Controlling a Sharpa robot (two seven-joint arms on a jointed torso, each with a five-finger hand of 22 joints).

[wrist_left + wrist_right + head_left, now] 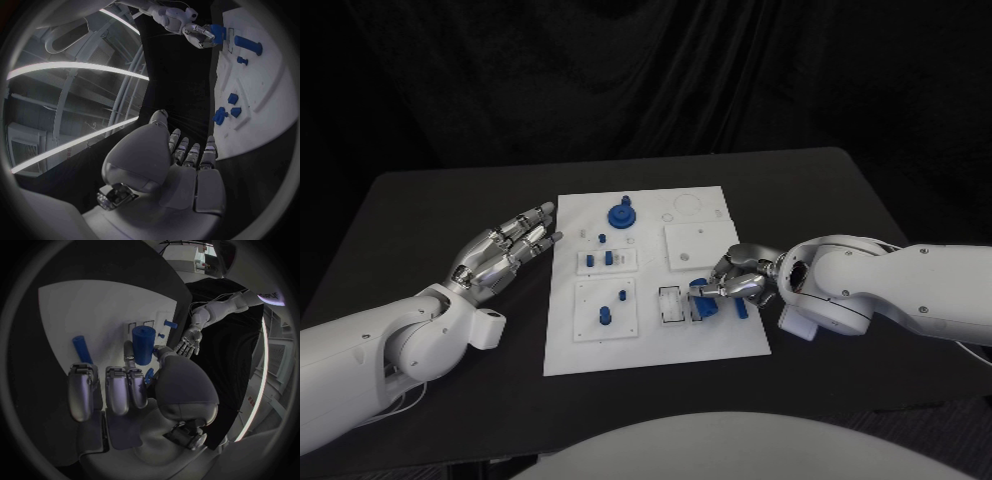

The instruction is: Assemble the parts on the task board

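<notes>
The white task board [661, 345] lies mid-table. My right hand [736, 280] hovers over its right part and pinches a blue cylinder [142, 345] between thumb and fingers, beside a small rectangular slot [671, 303]. The left wrist view shows that cylinder [217, 31] at the right hand's fingertips. A blue rod [81, 349] lies on the board close to those fingers. My left hand [509, 250] is open, fingers stretched, just off the board's left edge and holding nothing. A blue gear-like part [620, 215] stands at the board's far side. Small blue pegs [606, 260] and a longer peg [606, 318] sit in the left panels.
A square white panel [692, 243] and a ring outline [689, 207] occupy the board's far right part. Black table [444, 210] surrounds the board, with a dark curtain behind it. My right forearm [906, 290] lies over the table's right side.
</notes>
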